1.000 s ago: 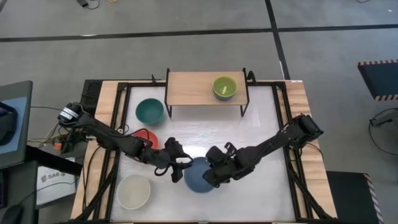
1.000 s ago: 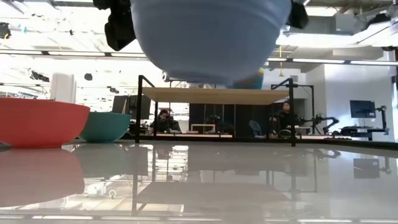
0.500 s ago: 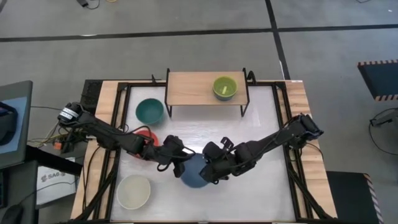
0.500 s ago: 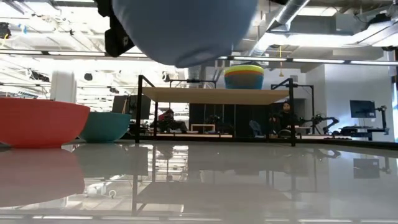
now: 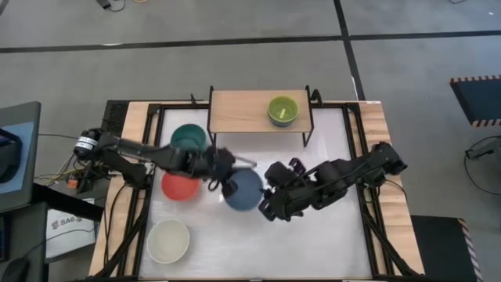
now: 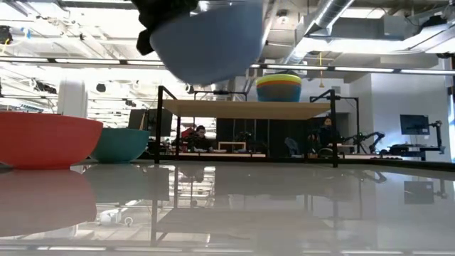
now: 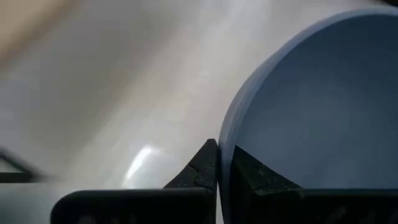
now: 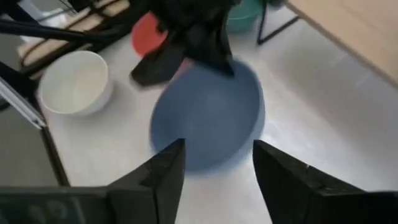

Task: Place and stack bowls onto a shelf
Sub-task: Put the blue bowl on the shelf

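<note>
We start with the white tabletop [image 5: 329, 157], which carries everything. At its far edge stands the shelf [image 5: 239, 110], a light-wood board on thin black legs. Its left and middle portions are bare, so that is where the larger bowls can go.

The blue bowl [image 5: 244, 189] is the item in hand. It hangs clear of the tabletop, near the middle, in front of the shelf; in the low view it floats well above the surface. We see the left gripper [image 5: 221, 174] clamped on its rim: in the left wrist view one finger sits inside the wall and one outside, pinching the rim between them. We judge a rim pinch to be used because the bowl is too wide to span.

The right gripper [image 8: 214, 163] sits just beside the bowl on its right, fingers spread wide and holding nothing. We read this as a hand-over, the left arm now carrying the load alone.

The red bowl [image 5: 179, 186], dark teal bowl [image 5: 189, 139] and white bowl [image 5: 168, 240] rest on the left side of the tabletop, awaiting their turn.

On the shelf's right end sits the stack of small bowls [image 6: 279, 87], lime green uppermost [image 5: 283, 110].
</note>
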`<action>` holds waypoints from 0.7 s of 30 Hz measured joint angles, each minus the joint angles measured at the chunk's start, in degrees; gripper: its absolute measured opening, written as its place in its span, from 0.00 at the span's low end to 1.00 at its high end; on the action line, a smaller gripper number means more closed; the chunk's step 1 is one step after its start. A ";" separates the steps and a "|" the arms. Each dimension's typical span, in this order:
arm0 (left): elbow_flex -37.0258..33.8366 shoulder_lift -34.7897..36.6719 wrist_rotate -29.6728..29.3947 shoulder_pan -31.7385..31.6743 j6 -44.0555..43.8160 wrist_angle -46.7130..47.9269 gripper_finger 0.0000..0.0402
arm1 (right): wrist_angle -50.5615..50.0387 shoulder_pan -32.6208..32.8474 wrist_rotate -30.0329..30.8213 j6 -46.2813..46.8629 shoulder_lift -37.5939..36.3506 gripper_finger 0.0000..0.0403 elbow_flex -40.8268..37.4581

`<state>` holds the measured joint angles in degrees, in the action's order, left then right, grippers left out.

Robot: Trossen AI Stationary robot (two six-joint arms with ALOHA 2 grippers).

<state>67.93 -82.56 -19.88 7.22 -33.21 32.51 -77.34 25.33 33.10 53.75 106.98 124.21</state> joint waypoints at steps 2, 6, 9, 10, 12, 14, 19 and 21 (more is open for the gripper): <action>3.83 0.00 0.37 -3.53 2.45 3.46 0.00 | -3.33 -0.03 0.04 -0.03 0.00 0.56 1.74; 11.18 0.10 1.39 -12.21 8.76 9.93 0.00 | -7.09 -0.06 0.03 -0.28 0.00 0.56 3.01; 14.78 0.09 1.62 -20.29 11.76 11.56 0.00 | -11.66 0.19 -0.01 -0.26 0.00 0.56 2.99; 15.27 0.11 2.02 -23.34 12.22 11.82 0.00 | -11.94 0.19 -0.04 -0.24 -0.03 0.56 2.56; 15.43 0.09 3.55 -29.07 12.39 11.84 0.00 | -12.57 0.19 -0.49 -0.94 -0.27 0.56 0.22; 15.34 -0.18 4.90 -34.48 12.13 11.91 0.00 | -12.41 0.26 -1.06 -1.06 -0.67 0.56 -1.27; 15.34 -2.57 9.72 -43.05 10.52 10.90 0.00 | -13.09 -0.37 -1.94 -0.59 -4.59 0.56 -8.84; 15.34 -3.65 12.02 -44.60 9.77 9.55 0.00 | -12.91 -1.04 -1.96 0.35 -7.12 0.56 -12.51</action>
<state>83.26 -86.21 -7.86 -37.38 -23.44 42.06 -90.25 24.28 31.14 54.11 99.86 111.69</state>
